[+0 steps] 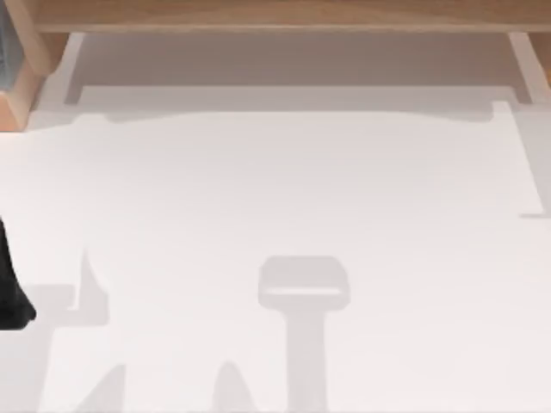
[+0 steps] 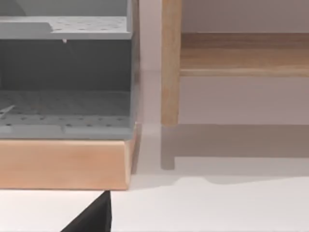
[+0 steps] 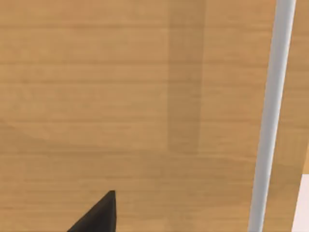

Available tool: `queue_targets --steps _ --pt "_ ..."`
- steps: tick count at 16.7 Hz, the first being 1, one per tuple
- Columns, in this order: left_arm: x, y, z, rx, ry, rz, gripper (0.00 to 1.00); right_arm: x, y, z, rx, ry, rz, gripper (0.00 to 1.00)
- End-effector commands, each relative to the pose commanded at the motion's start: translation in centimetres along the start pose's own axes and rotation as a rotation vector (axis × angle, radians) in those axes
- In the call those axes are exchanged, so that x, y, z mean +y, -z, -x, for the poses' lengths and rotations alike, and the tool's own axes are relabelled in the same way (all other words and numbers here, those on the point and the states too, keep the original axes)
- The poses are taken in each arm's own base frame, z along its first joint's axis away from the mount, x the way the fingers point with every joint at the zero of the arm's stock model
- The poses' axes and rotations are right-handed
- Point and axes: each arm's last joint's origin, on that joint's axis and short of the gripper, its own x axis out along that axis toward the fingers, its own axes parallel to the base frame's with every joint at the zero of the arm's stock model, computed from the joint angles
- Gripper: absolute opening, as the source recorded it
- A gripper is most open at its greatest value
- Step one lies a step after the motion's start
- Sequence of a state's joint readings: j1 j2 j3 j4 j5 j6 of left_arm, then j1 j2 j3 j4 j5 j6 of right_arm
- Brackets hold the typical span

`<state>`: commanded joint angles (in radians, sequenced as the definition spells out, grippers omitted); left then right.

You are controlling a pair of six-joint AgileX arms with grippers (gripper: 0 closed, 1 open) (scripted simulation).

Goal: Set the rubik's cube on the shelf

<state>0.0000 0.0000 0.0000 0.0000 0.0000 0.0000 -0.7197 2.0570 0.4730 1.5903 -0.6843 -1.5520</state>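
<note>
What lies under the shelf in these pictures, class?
Under the shelf lies bare, shaded white tabletop between wooden supports. The board hides anything farther back beneath it.

shelf (image 1: 284,13): matt light wood | table (image 1: 284,189): smooth matt white

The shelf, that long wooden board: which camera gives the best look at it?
The top view shows the shelf best: its light-brown board runs across the whole far edge, with wooden supports beneath. The left wrist view catches one end from the side, a board and wooden upright. The right wrist view looks down on wood grain.
</note>
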Motion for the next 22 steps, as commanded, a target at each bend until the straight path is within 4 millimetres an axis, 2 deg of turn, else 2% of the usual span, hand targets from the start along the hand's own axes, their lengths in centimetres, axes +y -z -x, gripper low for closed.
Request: queue_targets --steps 4,8,10,13,16,19,22 --pt "0.0 0.0 0.0 0.0 0.0 0.0 1.0 0.0 0.0 1.6 -0.001 -0.002 -0.002 1.0" --pt "0.0 0.0 0.0 0.0 0.0 0.0 1.0 0.1 -0.1 1.4 -0.004 -0.004 -0.004 1.0" --pt "0.0 0.0 0.0 0.0 0.0 0.0 1.0 0.0 0.9 1.3 0.04 -0.004 -0.01 1.0" --pt "0.0 0.0 0.0 0.0 0.0 0.0 1.0 -0.4 4.8 0.9 0.194 -0.008 -0.041 1.0" --pt "0.0 0.0 0.0 0.0 0.0 0.0 1.0 -1.9 10.4 -0.4 0.379 -0.007 -0.103 1.0" --pt "0.0 0.0 0.0 0.0 0.0 0.0 1.0 -4.9 15.7 -2.9 0.526 -0.013 -0.204 1.0" --pt "0.0 0.0 0.0 0.0 0.0 0.0 1.0 -8.5 18.6 -6.6 0.618 -0.066 -0.367 1.0"
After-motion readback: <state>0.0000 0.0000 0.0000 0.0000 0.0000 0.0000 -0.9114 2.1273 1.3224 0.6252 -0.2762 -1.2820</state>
